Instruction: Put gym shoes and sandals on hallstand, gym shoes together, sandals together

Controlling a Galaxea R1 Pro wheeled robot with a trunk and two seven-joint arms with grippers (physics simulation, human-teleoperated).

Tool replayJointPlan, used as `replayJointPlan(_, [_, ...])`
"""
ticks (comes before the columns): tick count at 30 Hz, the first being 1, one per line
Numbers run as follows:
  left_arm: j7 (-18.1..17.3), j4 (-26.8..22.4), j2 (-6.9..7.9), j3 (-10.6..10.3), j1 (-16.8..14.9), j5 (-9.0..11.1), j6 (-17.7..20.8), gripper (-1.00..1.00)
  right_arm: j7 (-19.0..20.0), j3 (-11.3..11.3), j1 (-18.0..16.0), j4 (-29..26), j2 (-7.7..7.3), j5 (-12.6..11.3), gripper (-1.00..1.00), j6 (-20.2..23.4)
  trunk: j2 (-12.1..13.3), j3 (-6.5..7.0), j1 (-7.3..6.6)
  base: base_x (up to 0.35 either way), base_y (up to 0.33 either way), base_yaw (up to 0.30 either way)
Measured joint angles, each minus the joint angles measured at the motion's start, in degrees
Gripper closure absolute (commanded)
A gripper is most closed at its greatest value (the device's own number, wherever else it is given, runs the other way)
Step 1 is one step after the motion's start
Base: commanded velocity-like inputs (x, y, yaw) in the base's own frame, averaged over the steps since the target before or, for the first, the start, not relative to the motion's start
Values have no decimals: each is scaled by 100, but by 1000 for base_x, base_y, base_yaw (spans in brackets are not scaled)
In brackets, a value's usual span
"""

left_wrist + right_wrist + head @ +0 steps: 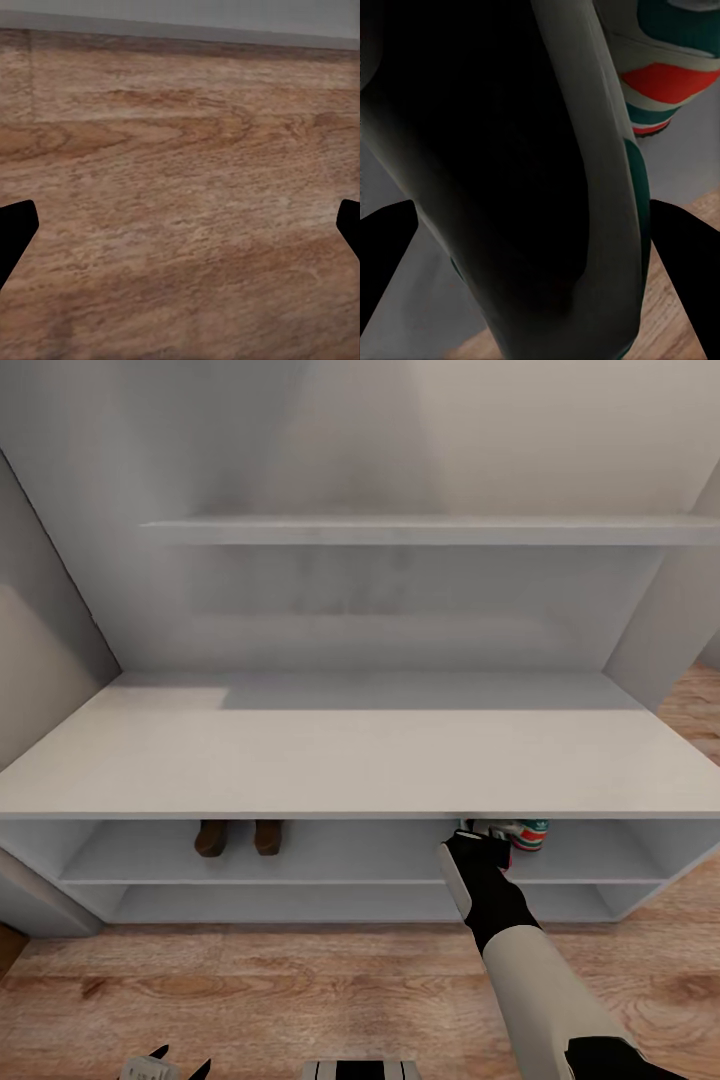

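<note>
Right fingers point(386, 262) flank a gym shoe point(510, 180) at the hallstand point(350, 760).

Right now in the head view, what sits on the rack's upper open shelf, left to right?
Left sandal → right sandal → right gripper, reaching in under the bench top → gym shoe, heel facing out.
</note>
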Motion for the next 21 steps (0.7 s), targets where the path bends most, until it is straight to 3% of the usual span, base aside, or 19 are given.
replayJointPlan(21, [0, 1, -1, -1, 0, -1, 7, -100, -2, -3, 0, -9, 0, -37, 100, 0, 0, 0, -1, 28, -9, 0])
